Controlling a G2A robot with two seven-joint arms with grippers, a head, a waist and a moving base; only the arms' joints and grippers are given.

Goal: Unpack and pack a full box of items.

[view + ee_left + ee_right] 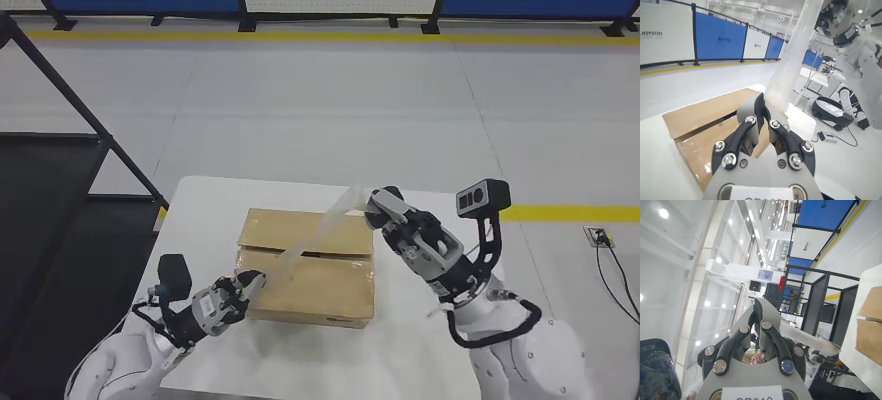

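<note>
A brown cardboard box [310, 265] sits mid-table with its top flaps down and a narrow slit between them. A long strip of clear tape [315, 235] stretches slantwise above the box between both grippers. My left gripper [250, 286] is at the box's near left corner, shut on the strip's lower end. Up close, the left gripper [763, 106] pinches the tape [791, 56] over the box [702, 121]. My right gripper [374, 206] is raised over the far right corner, shut on the upper end. The right gripper [756, 308] has the tape [806, 337] trailing towards the box [869, 323].
The white table [205, 215] has bare surface around the box on every side. A black metal frame with a dark panel [60, 260] stands close to the table's left edge. A yellow floor line [575, 213] runs behind the right side.
</note>
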